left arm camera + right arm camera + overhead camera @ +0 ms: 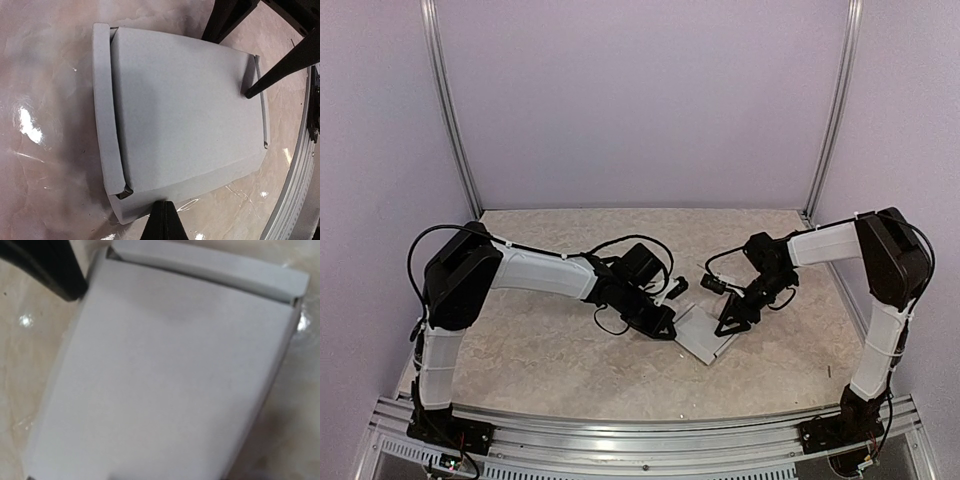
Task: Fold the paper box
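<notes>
The paper box (708, 335) lies flat on the tabletop (540, 355), just right of centre and low in the overhead frame, between my two pincers. It is a slim, pale grey card shape. In my left wrist view it fills the middle of the frame. A folded strip (106, 110) runs down its left edge, and a narrower flap (261, 105) runs along its right edge. At the lower left corner there is a small dark gap (123, 192) where the layers of card meet. In my right wrist view the box takes up almost the whole frame, blurred, with that strip across the top.

My left pincer (665, 325) is closed tight. Its fingers show as one dark wedge at the bottom centre of the left wrist frame, with the point right at the box's near edge. I cannot tell whether it pinches the card or only touches it.

My right pincer (730, 322) stands partly spread on the box's other side and grips nothing. In the upper right of the left wrist frame one fingertip (249, 91) presses on the card just beside the narrow flap. The other finger reaches the box's upper edge.

A dark bar (50, 267) crosses the upper left of the right wrist frame, and I cannot tell whose it is.

Both arms bend inward from their bases on the metal rail (640, 425) at the bottom of the overhead frame.
</notes>
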`<state>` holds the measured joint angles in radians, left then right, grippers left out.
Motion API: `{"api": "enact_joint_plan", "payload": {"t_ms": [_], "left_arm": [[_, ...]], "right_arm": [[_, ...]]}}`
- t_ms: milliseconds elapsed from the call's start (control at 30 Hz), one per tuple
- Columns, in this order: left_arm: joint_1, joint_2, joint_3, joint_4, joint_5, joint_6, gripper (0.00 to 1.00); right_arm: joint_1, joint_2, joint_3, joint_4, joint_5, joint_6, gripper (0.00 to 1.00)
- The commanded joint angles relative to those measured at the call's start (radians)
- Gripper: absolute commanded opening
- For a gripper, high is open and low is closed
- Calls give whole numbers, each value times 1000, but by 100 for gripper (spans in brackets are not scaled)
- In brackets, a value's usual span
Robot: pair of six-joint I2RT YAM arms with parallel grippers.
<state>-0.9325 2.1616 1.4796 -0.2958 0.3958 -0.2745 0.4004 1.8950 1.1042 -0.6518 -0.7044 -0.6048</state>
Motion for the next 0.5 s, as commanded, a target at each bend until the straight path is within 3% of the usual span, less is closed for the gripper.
{"api": "enact_joint_plan", "payload": {"t_ms": [0, 167, 467], "left_arm": [[8, 75, 2, 23, -41, 20, 0], [8, 59, -6, 25, -45, 23, 0], [7, -114, -66, -35, -137, 47, 0]], "right_arm": [[6, 68, -11, -10, 79, -22, 47], [6, 68, -11, -13, 77, -22, 47], [6, 68, -10, -11, 82, -20, 47]]}}
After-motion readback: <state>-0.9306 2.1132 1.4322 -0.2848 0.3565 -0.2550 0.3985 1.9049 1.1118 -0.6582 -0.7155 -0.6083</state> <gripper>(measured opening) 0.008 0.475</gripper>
